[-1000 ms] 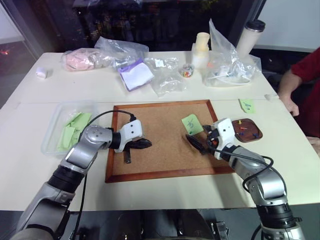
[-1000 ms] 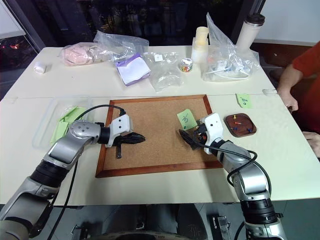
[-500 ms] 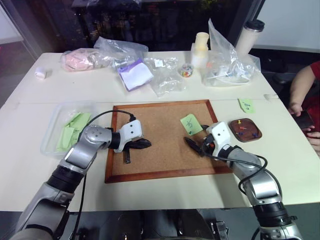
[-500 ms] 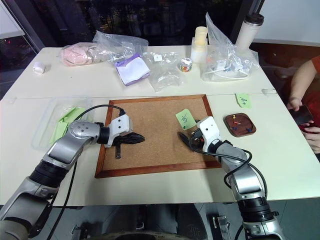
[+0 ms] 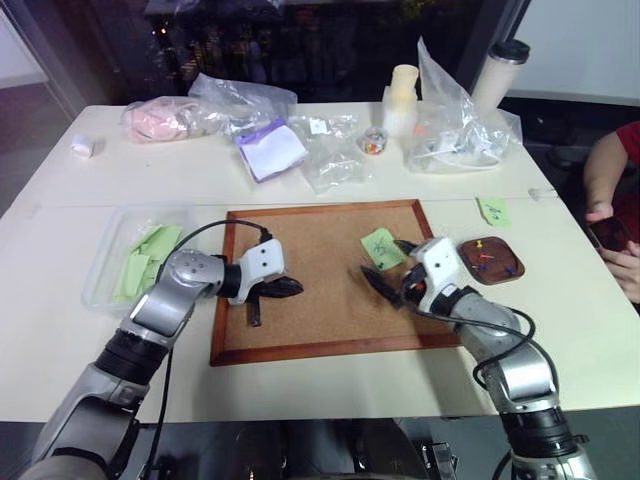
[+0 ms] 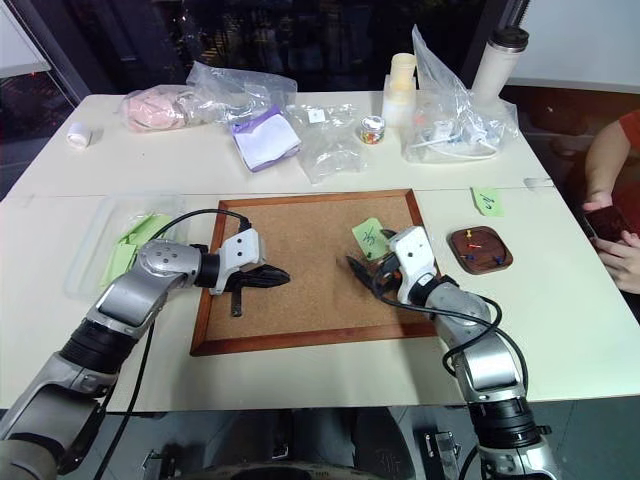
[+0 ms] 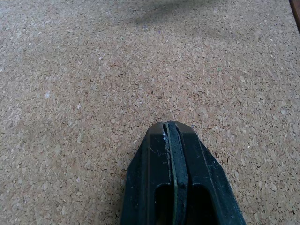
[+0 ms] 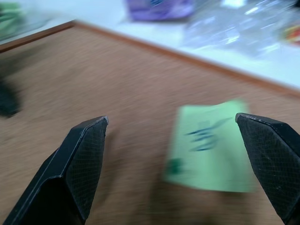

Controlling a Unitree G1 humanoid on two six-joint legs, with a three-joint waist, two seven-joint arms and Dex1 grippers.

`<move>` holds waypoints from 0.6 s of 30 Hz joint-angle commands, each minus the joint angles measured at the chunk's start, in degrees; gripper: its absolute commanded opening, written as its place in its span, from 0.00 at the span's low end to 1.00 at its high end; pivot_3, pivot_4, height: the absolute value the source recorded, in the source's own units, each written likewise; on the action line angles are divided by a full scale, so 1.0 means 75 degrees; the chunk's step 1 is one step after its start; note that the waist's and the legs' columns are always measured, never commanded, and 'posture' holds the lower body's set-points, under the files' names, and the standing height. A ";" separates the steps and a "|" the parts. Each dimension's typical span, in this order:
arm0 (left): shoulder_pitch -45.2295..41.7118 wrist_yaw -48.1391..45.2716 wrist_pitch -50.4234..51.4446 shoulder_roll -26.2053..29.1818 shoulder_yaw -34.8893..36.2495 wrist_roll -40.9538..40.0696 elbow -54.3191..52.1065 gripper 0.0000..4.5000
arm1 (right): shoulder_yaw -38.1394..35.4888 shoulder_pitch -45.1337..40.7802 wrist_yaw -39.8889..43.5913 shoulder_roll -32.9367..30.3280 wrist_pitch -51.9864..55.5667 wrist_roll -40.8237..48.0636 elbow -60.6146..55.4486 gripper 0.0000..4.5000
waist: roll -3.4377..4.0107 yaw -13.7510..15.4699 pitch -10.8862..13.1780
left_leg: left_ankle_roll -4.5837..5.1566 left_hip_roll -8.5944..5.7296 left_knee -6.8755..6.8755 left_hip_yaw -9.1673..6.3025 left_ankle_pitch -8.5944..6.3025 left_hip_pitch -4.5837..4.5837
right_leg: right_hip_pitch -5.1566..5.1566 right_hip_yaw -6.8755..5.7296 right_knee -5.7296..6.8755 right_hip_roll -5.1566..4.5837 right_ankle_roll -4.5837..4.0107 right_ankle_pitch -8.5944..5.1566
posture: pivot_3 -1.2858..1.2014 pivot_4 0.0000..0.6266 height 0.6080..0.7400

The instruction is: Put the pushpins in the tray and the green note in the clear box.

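The worktop [image 5: 330, 385] is a pale cream surface; its near strip, in front of the cork board [image 5: 318, 275], is bare. The cork board lies flat at the centre, framed in red-brown wood.

The left claw [image 5: 288, 289] rests low over the board's left half, pointing right, its fingers pressed together with nothing between them. The right claw [image 5: 385, 268] hangs over the board's right half, pointing forward and left, its fingers spread wide. The green note [image 5: 381, 248] lies on the cork just beyond the right claw, near the board's right edge.

The tray [image 5: 491, 260] sits on the worktop just right of the board, with pushpins [image 5: 484, 257] inside. The clear box [image 5: 108, 262] stands left of the board, holding green slips [image 5: 145, 258].

A second green note [image 5: 493, 210] lies beyond the tray. Plastic bags [image 5: 335, 150], a small jar [image 5: 375, 141] and a tumbler [image 5: 497, 73] line the far edge. A person's hand [image 5: 618, 255] shows at the right edge.
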 commanded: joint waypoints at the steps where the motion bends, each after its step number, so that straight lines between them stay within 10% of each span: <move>1: 0.0173 0.0139 0.0081 0.0069 -0.0241 0.0395 0.0387 0.00 | 0.0016 -0.0104 0.0154 0.0008 0.0022 0.0096 0.0035 1.00 | 0.0000 0.0008 0.0000 | 0.0000 0.0000 0.0000 0.0000 0.0000 0.0000 | 0.0000 0.0000 0.0000 0.0000 0.0000 0.0000 | 0.52 0.24 0.95; 17: 0.0271 0.0196 0.0072 0.0077 -0.0215 0.0370 0.0313 0.00 | -0.0193 -0.0236 0.0300 0.0121 0.0062 0.0146 0.0805 1.00 | 0.0000 0.0006 0.0000 | 0.0000 -0.0001 0.0000 0.0000 0.0000 0.0003 | 0.0004 0.0000 0.0000 0.0000 0.0000 0.0000 | 0.52 0.24 0.95; 18: 0.0265 0.0194 0.0063 0.0083 -0.0214 0.0374 0.0324 0.00 | -0.0182 -0.0248 0.0293 0.0121 0.0046 0.0119 0.0829 0.88 | 0.0000 0.0006 0.0000 | 0.0000 -0.0001 0.0000 0.0000 0.0000 0.0004 | 0.0004 0.0000 0.0000 0.0000 0.0001 0.0000 | 0.52 0.24 0.95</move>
